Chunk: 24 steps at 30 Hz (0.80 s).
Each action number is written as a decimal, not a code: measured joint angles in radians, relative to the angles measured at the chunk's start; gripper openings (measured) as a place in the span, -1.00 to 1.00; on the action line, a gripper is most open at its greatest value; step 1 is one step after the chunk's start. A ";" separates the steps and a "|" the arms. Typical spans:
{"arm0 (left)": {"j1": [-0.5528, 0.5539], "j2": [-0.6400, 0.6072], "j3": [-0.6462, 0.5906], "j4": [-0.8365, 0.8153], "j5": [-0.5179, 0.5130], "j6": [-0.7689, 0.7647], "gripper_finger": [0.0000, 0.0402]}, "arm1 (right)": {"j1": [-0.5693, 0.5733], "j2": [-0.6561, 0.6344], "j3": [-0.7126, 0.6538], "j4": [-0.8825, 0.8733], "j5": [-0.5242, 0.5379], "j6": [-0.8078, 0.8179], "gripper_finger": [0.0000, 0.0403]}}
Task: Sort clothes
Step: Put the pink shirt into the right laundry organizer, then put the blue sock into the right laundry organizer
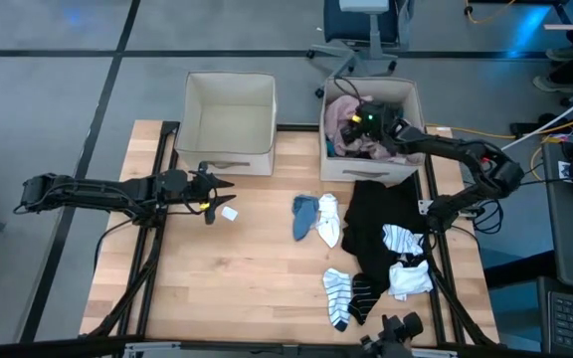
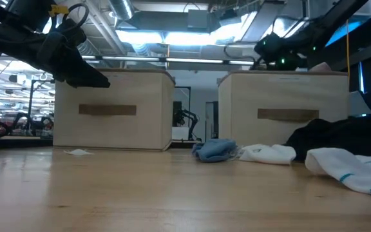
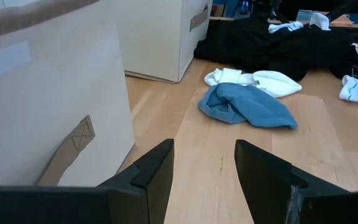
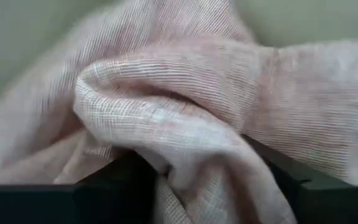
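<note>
The pink shirt (image 1: 351, 134) lies bunched inside the right beige bin (image 1: 406, 167) and fills the right wrist view (image 4: 179, 112). My right gripper (image 1: 354, 121) is down in that bin, open, with a fold of the shirt between its fingers. My left gripper (image 1: 223, 186) is open and empty, hovering just in front of the left bin (image 1: 229, 159). On the table lie a blue sock (image 1: 303, 215), a white sock (image 1: 328, 219), a black garment (image 1: 374, 229), striped socks (image 1: 338, 294) and white socks (image 1: 409, 278). My right gripper has its open fingers (image 4: 114, 180) on either side of a rounded fold of the pink shirt (image 4: 166, 134), coming from the table's right side and slanting down into the bin. The cloth lies over the inner sides of both fingers. The shirt rests in the bin.
The left bin's inside (image 1: 229, 104) holds nothing. A small white scrap (image 1: 229, 212) lies on the table below my left gripper. Bare wood (image 1: 227, 278) spreads over the table's left and near parts. Black rails (image 1: 147, 259) run under the left arm.
</note>
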 joint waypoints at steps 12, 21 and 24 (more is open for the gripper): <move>0.000 0.000 0.000 0.010 0.000 0.000 -0.19 | 0.031 -0.154 0.184 -0.268 0.027 -0.051 0.19; 0.000 0.000 0.000 0.013 0.000 0.000 -0.19 | 0.282 -0.278 0.395 -0.607 0.121 -0.061 0.18; 0.000 0.000 0.000 0.014 0.000 0.001 -0.19 | 0.395 -0.306 0.433 -0.680 0.158 -0.014 0.18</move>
